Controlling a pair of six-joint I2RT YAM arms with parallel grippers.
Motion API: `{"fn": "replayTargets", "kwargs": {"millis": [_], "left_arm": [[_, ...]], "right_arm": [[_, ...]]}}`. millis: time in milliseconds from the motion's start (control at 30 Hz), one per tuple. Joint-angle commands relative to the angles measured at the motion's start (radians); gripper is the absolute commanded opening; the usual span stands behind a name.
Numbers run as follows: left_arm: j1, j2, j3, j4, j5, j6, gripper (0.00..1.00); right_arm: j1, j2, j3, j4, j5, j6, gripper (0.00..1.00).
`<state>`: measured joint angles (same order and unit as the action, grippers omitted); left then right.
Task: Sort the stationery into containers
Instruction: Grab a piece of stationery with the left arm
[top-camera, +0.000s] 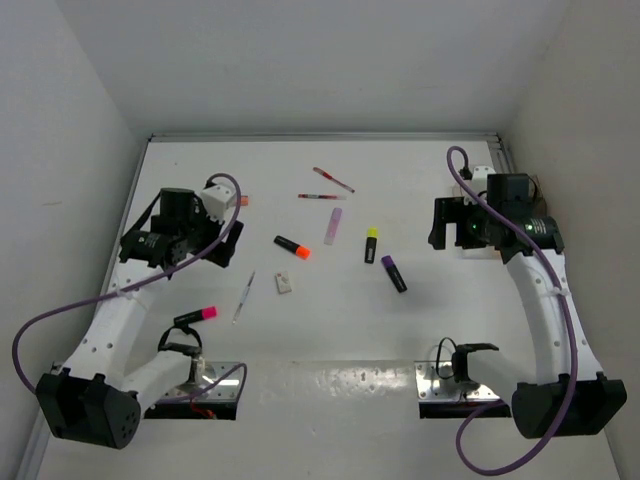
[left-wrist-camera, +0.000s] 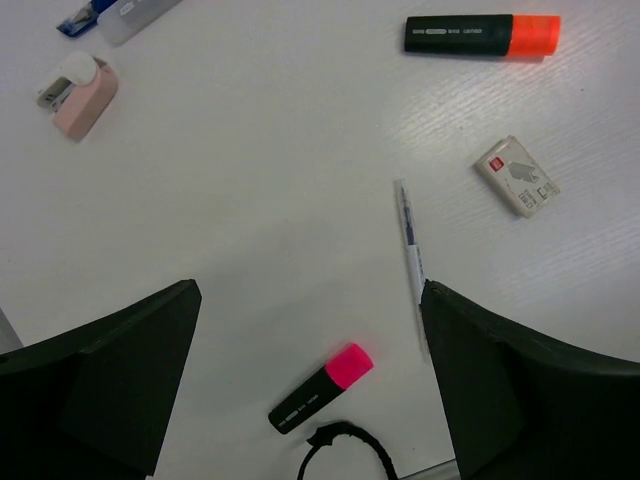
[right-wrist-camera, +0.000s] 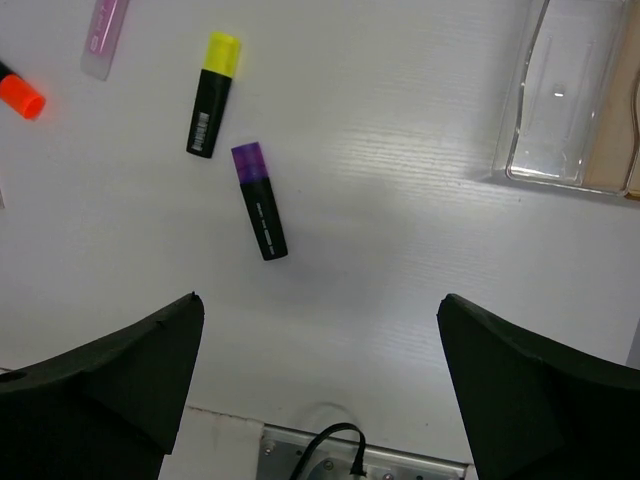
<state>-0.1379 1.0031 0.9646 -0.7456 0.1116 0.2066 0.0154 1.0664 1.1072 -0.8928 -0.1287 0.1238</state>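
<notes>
The left gripper (left-wrist-camera: 310, 292) and right gripper (right-wrist-camera: 320, 300) are spread wide, holding nothing. The purple highlighter (right-wrist-camera: 260, 200) lies just before the right one; it should grip across the mid-barrel, then carry it to the clear tray (right-wrist-camera: 560, 100).

Right of the purple-capped highlighter (right-wrist-camera: 259, 203) the counter (right-wrist-camera: 400, 220) lies bare as far as the clear tray (right-wrist-camera: 525, 90), a broad open lane. Just beyond that highlighter, leftward, the yellow-capped highlighter (right-wrist-camera: 212, 95) narrows the approach.
</notes>
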Motion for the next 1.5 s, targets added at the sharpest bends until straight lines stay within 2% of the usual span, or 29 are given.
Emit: {"fn": "replayTargets", "kwargs": {"millis": [0, 67, 300, 433, 600, 733, 867, 967, 1367, 1467], "left_arm": [[-0.043, -0.005, 0.009, 0.022, -0.024, 0.008, 0.99], [-0.055, 0.015, 0.011, -0.008, 0.003, 0.02, 0.89], [-0.156, 0.164, 0.049, -0.038, -0.136, -0.044, 0.83], [-0.219, 0.302, 0.085, -0.078, -0.156, -0.056, 0.8], [-0.244, 0.448, 0.097, -0.093, -0.144, -0.064, 0.75], [-0.249, 0.551, 0.1, -0.1, -0.129, -0.067, 0.62], [-0.249, 0.607, 0.097, -0.093, -0.083, -0.067, 0.59], [-0.247, 0.653, 0.111, -0.098, -0.049, -0.064, 0.53], [-0.221, 0.805, 0.158, -0.066, 0.007, -0.096, 0.45], [-0.21, 0.828, 0.161, -0.061, -0.001, -0.099, 0.38]], "right_arm": [[0.003, 0.009, 0.023, 0.014, 0.032, 0.016, 0.99], [0.0, 0.012, 0.016, 0.011, 0.023, 0.022, 0.98], [0.001, 0.015, 0.006, 0.002, -0.028, 0.025, 0.95], [0.001, 0.038, 0.013, -0.001, -0.028, 0.02, 0.95], [0.001, 0.075, 0.032, -0.008, -0.035, 0.024, 0.95], [0.003, 0.099, 0.051, -0.012, -0.034, 0.017, 0.95], [0.008, 0.124, 0.066, -0.012, -0.037, 0.019, 0.95], [0.011, 0.139, 0.068, -0.008, -0.035, 0.017, 0.95], [0.012, 0.164, 0.089, -0.027, -0.037, 0.008, 0.95], [0.015, 0.171, 0.106, -0.038, -0.058, 0.016, 0.95]]}}
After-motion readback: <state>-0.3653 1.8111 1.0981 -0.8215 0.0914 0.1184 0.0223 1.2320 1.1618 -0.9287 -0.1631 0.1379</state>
